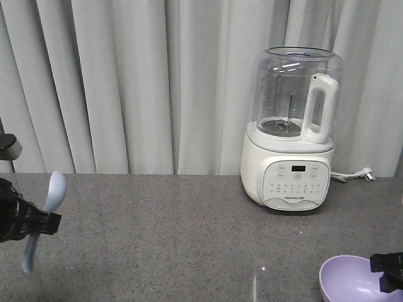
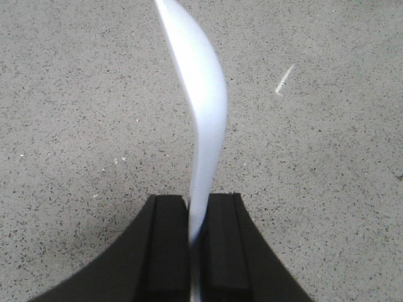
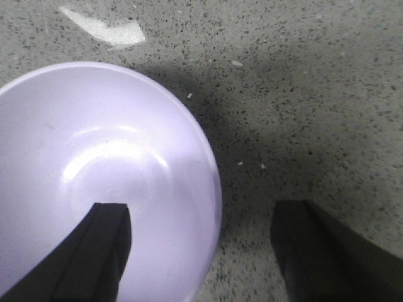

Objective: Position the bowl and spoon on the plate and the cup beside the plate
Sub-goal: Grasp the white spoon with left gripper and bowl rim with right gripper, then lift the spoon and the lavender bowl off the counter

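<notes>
Grey speckled desk (image 1: pixel 189 239) is stretching before pale curtains (image 1: pixel 126 82), and we are seeing the left end effector (image 2: pixel 195 211) clamping the spoon (image 2: pixel 201 94) near-upright at its left side. We are finding the right end effector (image 3: pixel 201 211) spread open, straddling the rim of the bowl (image 3: pixel 94 157).

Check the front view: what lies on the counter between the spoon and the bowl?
Only bare counter in the front view; the blender stands farther back than spoon and bowl.

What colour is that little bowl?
Lavender purple; the bowl shows best in the right wrist view.
</notes>
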### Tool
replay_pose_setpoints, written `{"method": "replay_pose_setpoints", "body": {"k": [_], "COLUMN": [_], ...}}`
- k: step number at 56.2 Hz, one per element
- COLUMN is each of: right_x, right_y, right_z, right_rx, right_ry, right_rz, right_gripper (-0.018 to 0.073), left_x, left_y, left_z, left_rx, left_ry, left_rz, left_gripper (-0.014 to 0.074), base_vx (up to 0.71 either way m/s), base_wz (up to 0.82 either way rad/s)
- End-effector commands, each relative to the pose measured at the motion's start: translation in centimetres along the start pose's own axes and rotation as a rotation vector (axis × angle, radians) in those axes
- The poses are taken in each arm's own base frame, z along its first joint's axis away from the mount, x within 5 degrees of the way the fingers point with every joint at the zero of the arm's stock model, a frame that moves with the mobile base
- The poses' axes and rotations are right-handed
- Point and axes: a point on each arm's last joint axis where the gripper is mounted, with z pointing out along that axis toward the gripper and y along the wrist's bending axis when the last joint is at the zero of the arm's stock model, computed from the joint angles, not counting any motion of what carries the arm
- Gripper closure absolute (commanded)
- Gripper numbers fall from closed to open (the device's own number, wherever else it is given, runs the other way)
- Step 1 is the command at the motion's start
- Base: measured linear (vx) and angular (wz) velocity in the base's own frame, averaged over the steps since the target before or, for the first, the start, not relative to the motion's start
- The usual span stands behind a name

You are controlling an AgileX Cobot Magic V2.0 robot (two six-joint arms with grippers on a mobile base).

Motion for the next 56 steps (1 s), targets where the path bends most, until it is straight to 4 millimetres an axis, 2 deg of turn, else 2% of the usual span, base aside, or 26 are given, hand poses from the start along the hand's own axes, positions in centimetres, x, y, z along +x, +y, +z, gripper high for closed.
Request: {"method": "replay_pose_setpoints", "body": {"k": [1,11,16,26,31,37,44,51,56], "right_x": [-1.4,-1.5,-1.4,-1.5,-1.6,-1.7,-1.6,-0.9,0.5], "right_y": [0.0,0.0,0.0,-0.1,0.1,0.1,0.6,1.4,1.8], "right_z": [-0.3,2.1,2.7,2.7,1.9,-0.5,-4.7,-10.0,-14.0], "right_rx": [-0.007,-0.002,0.001,0.008,0.001,-0.011,-0.067,-0.159,-0.214], "right_ry": [-0.080,-0.021,-0.005,-0.011,-0.041,-0.128,-0.286,-0.503,-0.677], "right_rz": [-0.006,-0.003,-0.004,-0.025,-0.046,-0.088,-0.126,-0.181,-0.253], "right_gripper": [0.0048,0.0114,0.0221,0.0571,0.0573,0.0572,0.0571,0.0571,0.0571], "left_x": [-1.1,-1.1,-1.2,-1.2,-1.2,-1.3,-1.7,-1.7,-1.2], "left_y": [-0.6,-0.5,-0.5,-0.5,-0.5,-0.6,-0.9,-1.3,-1.7], "left_z": [-1.7,-1.7,-1.7,-1.7,-1.7,-2.0,-3.8,-6.3,-8.0], "left_rx": [0.012,0.011,0.010,0.010,0.010,0.007,-0.004,-0.013,-0.022], "left_ry": [-0.104,-0.110,-0.112,-0.112,-0.112,-0.136,-0.241,-0.333,-0.373], "left_rz": [-0.001,0.000,0.000,0.000,0.000,0.002,0.011,0.032,0.082], "left_gripper": [0.0603,0.0603,0.0603,0.0603,0.0603,0.0601,0.0600,0.0600,0.0600], "base_vx": [0.00,0.00,0.00,0.00,0.00,0.00,0.00,0.00,0.00], "base_wz": [0.00,0.00,0.00,0.00,0.00,0.00,0.00,0.00,0.00]}}
